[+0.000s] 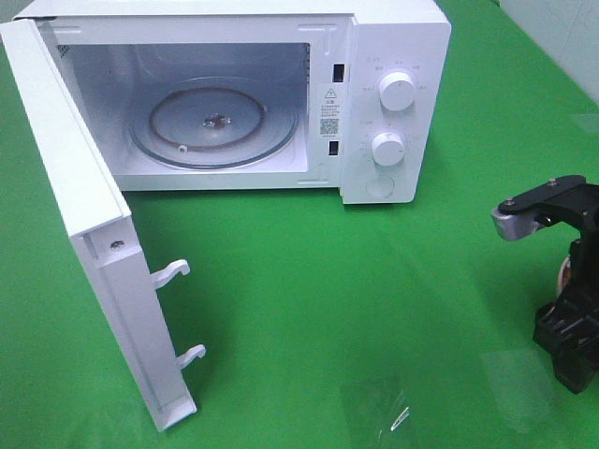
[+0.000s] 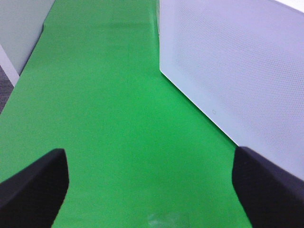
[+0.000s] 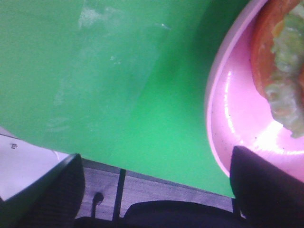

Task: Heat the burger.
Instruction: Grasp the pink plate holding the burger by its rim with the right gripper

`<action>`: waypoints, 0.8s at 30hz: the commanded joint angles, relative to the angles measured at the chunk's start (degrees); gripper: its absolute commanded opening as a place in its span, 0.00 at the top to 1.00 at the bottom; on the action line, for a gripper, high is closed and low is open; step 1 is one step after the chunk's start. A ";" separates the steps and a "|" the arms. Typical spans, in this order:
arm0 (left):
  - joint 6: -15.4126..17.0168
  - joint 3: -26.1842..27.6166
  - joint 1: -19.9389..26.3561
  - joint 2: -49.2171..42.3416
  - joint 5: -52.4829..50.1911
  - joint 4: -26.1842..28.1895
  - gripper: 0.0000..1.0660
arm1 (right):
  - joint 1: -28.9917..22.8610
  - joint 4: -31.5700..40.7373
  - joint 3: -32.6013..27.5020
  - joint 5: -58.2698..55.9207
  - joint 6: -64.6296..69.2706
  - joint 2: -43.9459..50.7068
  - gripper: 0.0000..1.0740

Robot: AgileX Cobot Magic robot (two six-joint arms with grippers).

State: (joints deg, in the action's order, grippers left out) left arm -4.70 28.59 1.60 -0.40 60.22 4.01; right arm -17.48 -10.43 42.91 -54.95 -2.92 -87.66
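The burger shows only in the right wrist view, with its green lettuce frill and orange-brown patty, lying on a shallow pink plate. My right gripper is open with its fingers wide apart. One finger overlaps the plate's rim, and the other is off over the table edge. In the high view the right gripper hangs at the far right edge. The white microwave stands open with a bare glass turntable. My left gripper is open over the green cloth beside the door's outer face.
The microwave door is swung out to the left, its latch hooks pointing into the table's middle. Clear tape patches lie on the green cloth near the front. The table's edge and the floor show under the right gripper.
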 commanded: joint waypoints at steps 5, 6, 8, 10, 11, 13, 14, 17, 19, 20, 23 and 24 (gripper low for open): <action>-0.11 -0.17 0.23 -1.20 -0.92 0.52 0.19 | 2.52 -2.35 -5.33 11.23 2.01 0.17 0.26; -0.11 -0.17 0.23 -1.20 -0.92 0.52 0.19 | 3.84 -2.41 -6.76 12.83 1.95 0.17 0.26; -0.11 -0.17 0.23 -1.20 -0.92 0.52 0.19 | 4.98 -2.46 -7.73 14.38 1.95 0.17 0.26; -0.11 -0.17 0.23 -1.20 -0.92 0.52 0.19 | 5.50 -2.46 -8.25 15.18 2.01 0.17 0.26; -0.11 -0.17 0.23 -1.20 -0.92 0.52 0.19 | 6.36 -2.58 -9.17 17.19 2.01 0.17 0.27; -0.11 -0.17 0.23 -1.20 -0.92 0.52 0.19 | 7.51 -2.86 -10.03 19.77 2.01 0.17 0.27; -0.11 -0.17 0.23 -1.20 -0.92 0.52 0.19 | 7.51 -2.86 -10.03 19.77 2.01 0.17 0.27; -0.11 -0.17 0.23 -1.20 -0.92 0.52 0.19 | 9.85 -3.55 -11.17 22.52 2.01 0.17 0.28; -0.11 -0.17 0.23 -1.20 -0.92 0.52 0.19 | 10.89 -3.55 -11.75 23.84 2.23 0.17 0.28; -0.11 -0.17 0.23 -1.20 -0.92 0.52 0.19 | 10.89 -3.55 -11.75 23.84 2.23 0.17 0.28; -0.11 -0.17 0.23 -1.20 -0.92 0.52 0.19 | 11.52 -3.61 -12.83 26.18 2.23 0.17 0.29; -0.11 -0.17 0.23 -1.20 -0.92 0.52 0.19 | 11.52 -3.61 -12.83 26.18 2.23 0.17 0.29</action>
State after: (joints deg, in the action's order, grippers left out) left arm -4.70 28.59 1.60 -0.40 60.22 4.01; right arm -6.30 -13.58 30.42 -29.51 -1.26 -87.61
